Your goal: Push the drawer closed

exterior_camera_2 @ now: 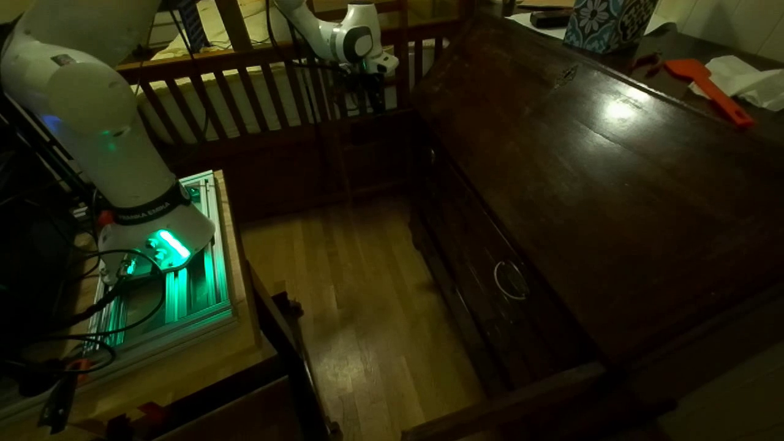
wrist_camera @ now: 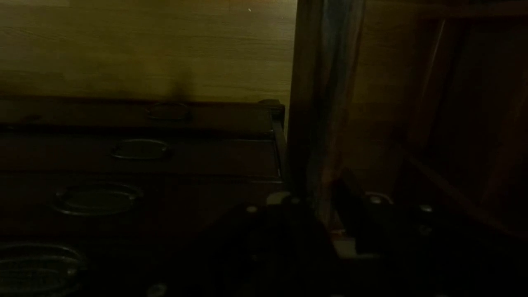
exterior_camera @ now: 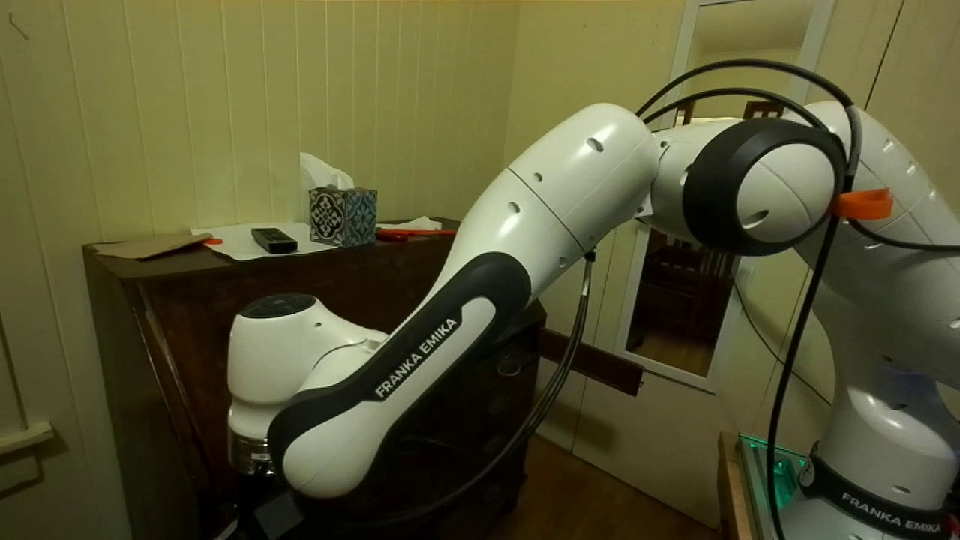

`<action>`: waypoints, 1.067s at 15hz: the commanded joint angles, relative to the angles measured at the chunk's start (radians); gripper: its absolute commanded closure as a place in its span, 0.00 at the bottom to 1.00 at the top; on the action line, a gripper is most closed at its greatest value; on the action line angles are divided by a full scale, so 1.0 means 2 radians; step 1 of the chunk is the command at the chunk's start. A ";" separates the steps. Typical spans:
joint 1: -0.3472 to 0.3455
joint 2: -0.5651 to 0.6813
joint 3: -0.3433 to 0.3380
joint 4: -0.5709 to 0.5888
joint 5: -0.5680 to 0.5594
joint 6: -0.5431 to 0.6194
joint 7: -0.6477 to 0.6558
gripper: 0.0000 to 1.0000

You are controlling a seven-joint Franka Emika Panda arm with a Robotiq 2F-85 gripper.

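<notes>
Low in the wrist view, right of centre, the tool (wrist_camera: 321,206) is picked out in deep gloom: its fingers (wrist_camera: 352,218) are seen on either side of a dark board (wrist_camera: 326,103), but whether that board is clamped or merely flanked cannot be told. Just to the left, drawers (wrist_camera: 218,159) with oval handles (wrist_camera: 138,158) are stacked across the frame; which one is meant, and whether any stands out, cannot be made out. At upper left, wooden floor (wrist_camera: 144,49) is shown.

Further out, in an exterior view, the white arm (exterior_camera: 551,195) is stretched across the middle, its wrist bent down at lower left. At centre right, a second board (exterior_camera: 592,361) is seen jutting past the dark counter (exterior_camera_2: 582,184). On top, at centre left, a patterned tissue box (exterior_camera: 343,217) is stood upright beside a black remote (exterior_camera: 274,241). In an exterior view, upper right, an orange utensil (exterior_camera_2: 710,92) is spotted.
</notes>
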 commanded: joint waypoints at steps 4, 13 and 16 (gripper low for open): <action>-0.018 0.041 -0.010 0.098 -0.026 -0.007 -0.034 0.94; -0.030 0.049 0.019 0.141 0.005 -0.024 -0.069 0.16; -0.027 0.035 0.044 0.118 0.020 -0.034 -0.061 0.00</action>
